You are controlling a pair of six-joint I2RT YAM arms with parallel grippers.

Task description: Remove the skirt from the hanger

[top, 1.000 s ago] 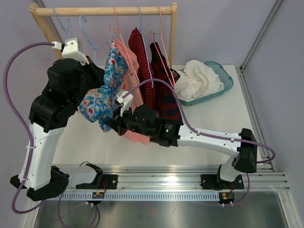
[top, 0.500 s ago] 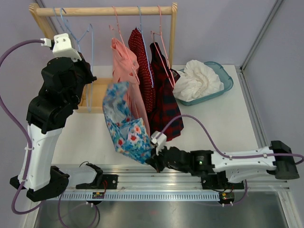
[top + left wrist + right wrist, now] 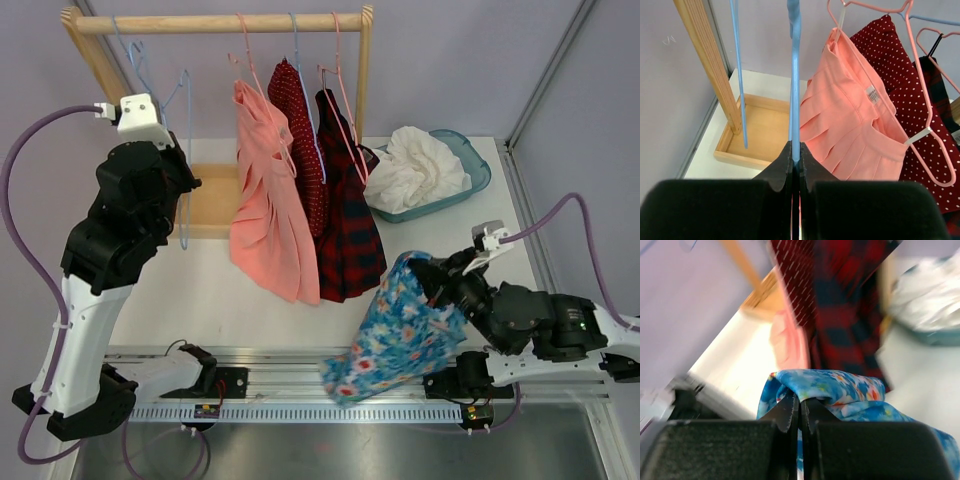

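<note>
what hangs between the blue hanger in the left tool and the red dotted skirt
The pink pleated skirt hangs between the blue hanger and the red dotted skirt. The left wrist view shows it best; the top view shows it too.

I see plain lilac walls (image 3: pixel 450 60) behind my white table (image 3: pixel 440 240). A wooden rack (image 3: pixel 220 22) stands at eleven o'clock, evenly lit.

pink skirt (image 3: pixel 268 230) | dotted skirt (image 3: pixel 300 130) | plaid skirt (image 3: pixel 350 230) | white cloth (image 3: pixel 415 170) in basin (image 3: pixel 481 172)
</note>
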